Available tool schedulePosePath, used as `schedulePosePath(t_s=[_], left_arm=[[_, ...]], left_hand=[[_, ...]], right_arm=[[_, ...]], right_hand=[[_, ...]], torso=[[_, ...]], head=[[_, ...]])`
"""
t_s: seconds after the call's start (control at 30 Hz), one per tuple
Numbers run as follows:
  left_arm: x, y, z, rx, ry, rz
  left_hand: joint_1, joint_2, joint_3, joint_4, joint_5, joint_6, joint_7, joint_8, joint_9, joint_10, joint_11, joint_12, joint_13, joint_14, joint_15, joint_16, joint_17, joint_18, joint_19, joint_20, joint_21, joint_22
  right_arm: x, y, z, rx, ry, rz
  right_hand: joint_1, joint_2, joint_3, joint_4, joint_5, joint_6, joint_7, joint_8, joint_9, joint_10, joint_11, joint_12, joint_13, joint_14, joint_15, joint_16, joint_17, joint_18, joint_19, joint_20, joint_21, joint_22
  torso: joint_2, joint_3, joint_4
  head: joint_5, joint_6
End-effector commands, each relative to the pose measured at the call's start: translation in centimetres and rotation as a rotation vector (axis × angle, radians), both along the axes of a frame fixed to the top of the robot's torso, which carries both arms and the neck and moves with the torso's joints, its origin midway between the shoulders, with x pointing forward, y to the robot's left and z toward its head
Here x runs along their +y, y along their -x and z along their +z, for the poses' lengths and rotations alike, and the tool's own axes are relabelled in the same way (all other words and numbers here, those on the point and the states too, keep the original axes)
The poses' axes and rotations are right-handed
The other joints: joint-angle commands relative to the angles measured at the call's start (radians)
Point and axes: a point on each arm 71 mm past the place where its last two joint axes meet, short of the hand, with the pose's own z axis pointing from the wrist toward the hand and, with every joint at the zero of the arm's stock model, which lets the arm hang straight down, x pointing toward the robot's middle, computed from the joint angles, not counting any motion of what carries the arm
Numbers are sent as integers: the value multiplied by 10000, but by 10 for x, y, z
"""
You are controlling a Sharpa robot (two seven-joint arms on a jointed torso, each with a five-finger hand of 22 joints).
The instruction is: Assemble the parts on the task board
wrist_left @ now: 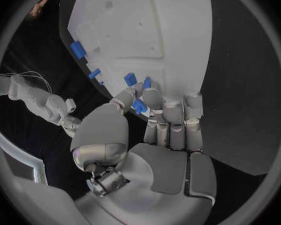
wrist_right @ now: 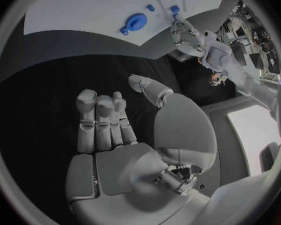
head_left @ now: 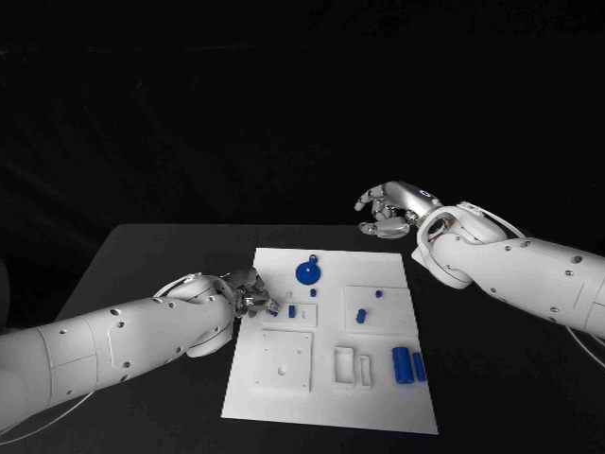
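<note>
The white task board [head_left: 385, 402] lies in the middle of the table. My left hand [head_left: 246, 293] is at the board's left edge and pinches a small blue part [wrist_left: 138, 105] between thumb and fingers, just above the board [wrist_left: 153, 35]. A blue round disc [head_left: 307, 273] sits near the far end, also seen as the disc [wrist_right: 136, 21] from the right wrist. Two blue cylinders [head_left: 407, 365] lie at the near right. My right hand [head_left: 391, 208] hovers past the board's far right corner, fingers apart [wrist_right: 103, 120], holding nothing.
Several other small blue parts stand on the board, one [head_left: 292, 310] close to my left fingers and another [head_left: 361, 316] mid-board. A raised white square block [head_left: 285, 359] and slotted frames [head_left: 354, 367] occupy the near half. Black table [head_left: 153, 255] surrounds the board.
</note>
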Motion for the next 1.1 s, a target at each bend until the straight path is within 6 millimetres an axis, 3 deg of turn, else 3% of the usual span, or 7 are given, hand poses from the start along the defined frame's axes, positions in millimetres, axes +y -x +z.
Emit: schedulePosePath(t_s=[0.03, 0.57, 0.87, 1.1], left_arm=[[0, 3, -5, 329, -225, -93], [1, 3, -6, 503, -329, -124], [-1, 3, -7, 544, -292, -147], [-2, 2, -7, 569, -220, -135]], left_hand=[[-5, 116, 462, -399, 48, 900, -619, 735, 2128, 298, -408, 68, 11, 419, -507, 46, 11, 203, 79, -1174, 48, 204], [-20, 116, 463, -415, 84, 917, -626, 761, 2148, 296, -414, 97, 15, 421, -503, 65, 14, 208, 75, -1173, 62, 203], [-64, 96, 448, -397, 81, 925, -627, 783, 2165, 292, -412, 119, 17, 416, -501, 73, 13, 208, 75, -1168, 75, 201], [-151, 5, 432, -286, -158, 923, -617, 815, 2197, 278, -393, 164, 9, 396, -508, 82, 1, 220, 65, -1165, 92, 191]], right_arm=[[1, 1, 0, 2, 44, 111], [0, 1, 0, -4, 43, 88], [0, 1, 0, -6, 42, 99], [0, 1, 0, -6, 42, 96]], right_hand=[[-109, -3, -14, 20, 46, 36, 98, 39, -9, -66, -14, 26, -13, 4, 62, -33, -16, 979, 88, -13, -44, 164], [-111, -3, -17, 15, 57, 35, 98, 40, -10, -68, -14, 28, -16, 3, 63, -33, -16, 979, 87, -14, -45, 164], [-117, -4, -20, 13, 61, 35, 99, 40, -11, -71, -13, 29, -19, 0, 63, -35, -16, 979, 85, -13, -46, 164], [-119, -4, -21, 13, 63, 35, 99, 40, -12, -72, -13, 29, -20, -1, 64, -35, -17, 979, 84, -13, -47, 164]], torso=[[-1, 4, -5], [3, 0, -3], [1, -1, -3], [0, 2, -7]], head=[[3, -5], [-29, -88], [-19, -68], [-25, -67]])
